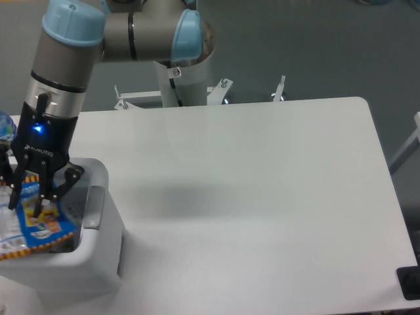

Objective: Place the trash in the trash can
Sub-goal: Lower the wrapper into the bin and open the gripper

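The white trash can (pixel 79 269) stands at the table's front left corner, with a grey handle strip (pixel 96 209) on its rim. The crumpled blue snack wrapper (pixel 43 223) with yellow-red print is up at its opening, over the front rim. The wrapper's other half, crinkled and silvery, shows at the frame's left edge. My gripper (pixel 26 205) points down into the can's opening, just above the wrapper. Its fingers are spread apart, with the wrapper's upper edge showing between them.
The blue-labelled top of an upright bottle (pixel 5 125) shows at the left edge behind the arm. The white table (pixel 249 197) stretches to the right. The robot base (pixel 184 79) stands behind the table's far edge.
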{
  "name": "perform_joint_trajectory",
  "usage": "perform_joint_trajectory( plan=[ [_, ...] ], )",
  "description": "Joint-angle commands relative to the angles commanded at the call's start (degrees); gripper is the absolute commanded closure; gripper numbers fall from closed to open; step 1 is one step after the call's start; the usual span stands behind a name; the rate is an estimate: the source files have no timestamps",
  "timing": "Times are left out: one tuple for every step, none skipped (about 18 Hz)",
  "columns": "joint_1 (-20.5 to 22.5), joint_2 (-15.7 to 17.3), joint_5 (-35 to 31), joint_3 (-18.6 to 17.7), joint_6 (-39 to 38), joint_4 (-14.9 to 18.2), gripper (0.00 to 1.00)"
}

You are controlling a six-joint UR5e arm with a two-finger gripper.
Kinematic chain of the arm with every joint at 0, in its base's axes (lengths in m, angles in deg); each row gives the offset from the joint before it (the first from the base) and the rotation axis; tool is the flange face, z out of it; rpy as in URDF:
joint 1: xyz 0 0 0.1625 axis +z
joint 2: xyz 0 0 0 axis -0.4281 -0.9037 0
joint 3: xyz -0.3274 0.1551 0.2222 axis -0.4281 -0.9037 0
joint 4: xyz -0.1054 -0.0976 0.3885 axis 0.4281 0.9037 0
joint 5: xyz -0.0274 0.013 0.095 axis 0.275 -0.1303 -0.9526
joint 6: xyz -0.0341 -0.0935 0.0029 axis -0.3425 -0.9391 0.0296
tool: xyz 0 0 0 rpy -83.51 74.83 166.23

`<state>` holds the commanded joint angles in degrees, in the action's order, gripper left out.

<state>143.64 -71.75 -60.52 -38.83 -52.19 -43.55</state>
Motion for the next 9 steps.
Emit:
perform_joint_trajectory(
  plan=[
    [0.0,0.17,0.0,0.17,0.18,0.09,0.0],
    [0.09,0.52,-0.09,0.35,0.18,0.09,0.0],
    [0.26,0.7,-0.44,0.44,0.18,0.09,0.0],
    [0.79,1.14,-1.4,0.61,0.18,0.09,0.0],
    [1.84,1.93,-3.15,0.96,0.27,0.09,0.0],
    [2.98,2.28,-4.99,1.4,0.27,0.09,0.0],
    [4.03,2.46,-6.84,2.28,0.7,0.09,0.0],
    [5.52,2.46,-8.86,3.16,2.18,0.26,0.0],
    [7.02,2.55,-11.4,3.51,3.94,0.52,0.0]
  ],
)
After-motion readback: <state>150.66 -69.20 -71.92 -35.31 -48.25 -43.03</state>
